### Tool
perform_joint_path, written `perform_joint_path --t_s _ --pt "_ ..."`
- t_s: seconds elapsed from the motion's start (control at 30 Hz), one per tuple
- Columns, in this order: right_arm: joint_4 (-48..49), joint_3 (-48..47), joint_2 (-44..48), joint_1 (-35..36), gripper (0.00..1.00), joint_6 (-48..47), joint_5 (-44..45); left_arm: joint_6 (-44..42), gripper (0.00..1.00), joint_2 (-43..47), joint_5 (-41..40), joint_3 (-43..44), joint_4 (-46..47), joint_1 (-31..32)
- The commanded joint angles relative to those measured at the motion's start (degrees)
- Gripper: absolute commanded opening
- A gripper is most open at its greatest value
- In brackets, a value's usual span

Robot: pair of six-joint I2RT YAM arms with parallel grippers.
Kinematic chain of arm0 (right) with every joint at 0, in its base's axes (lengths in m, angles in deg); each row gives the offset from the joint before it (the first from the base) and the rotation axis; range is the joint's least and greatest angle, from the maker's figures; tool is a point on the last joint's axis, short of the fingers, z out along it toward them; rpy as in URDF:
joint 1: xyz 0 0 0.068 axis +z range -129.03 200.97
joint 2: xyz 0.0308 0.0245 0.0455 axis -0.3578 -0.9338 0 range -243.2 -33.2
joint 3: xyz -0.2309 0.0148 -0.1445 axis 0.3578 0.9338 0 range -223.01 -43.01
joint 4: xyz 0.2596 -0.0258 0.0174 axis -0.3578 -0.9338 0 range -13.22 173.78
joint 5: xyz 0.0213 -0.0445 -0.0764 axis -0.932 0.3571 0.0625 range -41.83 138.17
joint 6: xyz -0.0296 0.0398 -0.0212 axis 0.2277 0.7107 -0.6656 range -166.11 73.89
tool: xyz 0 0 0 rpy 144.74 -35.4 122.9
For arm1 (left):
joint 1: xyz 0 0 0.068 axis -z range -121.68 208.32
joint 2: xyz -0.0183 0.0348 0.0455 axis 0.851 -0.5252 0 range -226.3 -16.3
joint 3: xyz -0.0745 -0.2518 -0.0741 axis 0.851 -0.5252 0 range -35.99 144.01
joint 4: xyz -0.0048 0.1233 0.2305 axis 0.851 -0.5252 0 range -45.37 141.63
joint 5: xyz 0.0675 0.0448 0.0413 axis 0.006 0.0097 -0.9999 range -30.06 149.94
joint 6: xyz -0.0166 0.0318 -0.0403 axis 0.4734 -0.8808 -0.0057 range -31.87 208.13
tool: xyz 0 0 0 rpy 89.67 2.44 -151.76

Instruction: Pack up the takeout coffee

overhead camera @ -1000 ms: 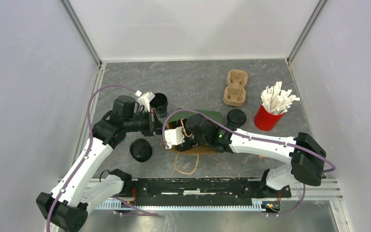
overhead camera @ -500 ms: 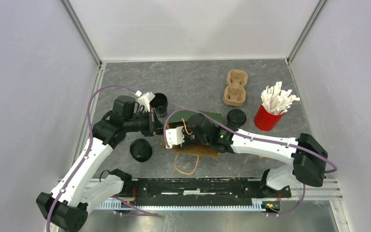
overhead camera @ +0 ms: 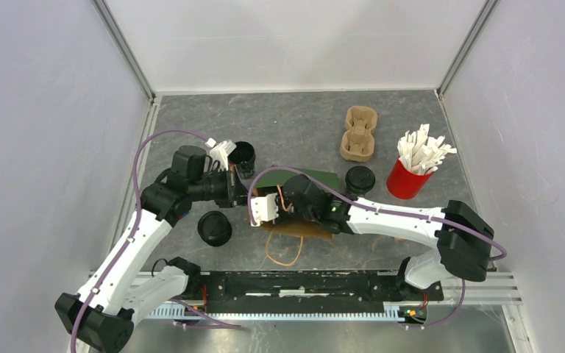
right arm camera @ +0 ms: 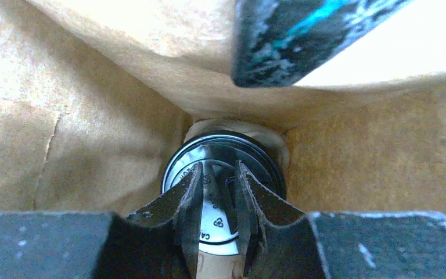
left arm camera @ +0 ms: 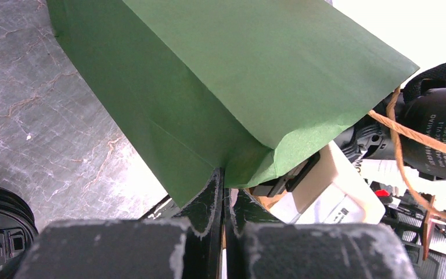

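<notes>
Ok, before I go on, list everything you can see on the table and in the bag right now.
takeout coffee cups: four, black; one inside the bag, one just beyond the left claw, one near the left arm, one right of the bag
paper bag: one, green outside, brown inside; table centre, under the right arm
bag handles: two, orange-brown twine loops; one at the near side of the bag, one at its mouth by the right claw
cup carrier: one, tan; far right of centre
red cup: one; right side
packets: a bunch, white; in the red cup
table: grey, marbled
left claw: shut on the bag's green edge
right claw: inside the bag, fingers narrowly apart over the cup's lid, grip unclear
</notes>
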Motion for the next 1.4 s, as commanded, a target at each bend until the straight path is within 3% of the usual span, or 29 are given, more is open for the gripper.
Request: perform_joint_path --t_s 0.0,0.63,0.8,0.97,1.37 --pt "3.0 0.5 -1.5 -0.3 0.31 0.7 1.5 1.8 0.03 0.8 1.6 1.6 -1.2 0.2" --pt "8.7 2.5 -3.5 -0.4 0.3 2.2 5.3 2.6 0.03 0.7 2.0 1.1 -1.1 0.3" --pt "9.5 1.3 -4.3 -0.6 0.3 2.5 5.9 5.9 0.03 1.3 3.6 -1.2 2.4 0.3" --pt "8.6 1.0 -3.6 -0.8 0.31 3.0 5.7 3.1 0.03 0.8 1.5 1.1 -0.9 0.3" --pt "-5.2 -5.0 2.4 -0.8 0.49 7.5 -3.6 -0.8 0.02 -1.9 -6.7 9.0 -7.1 0.3"
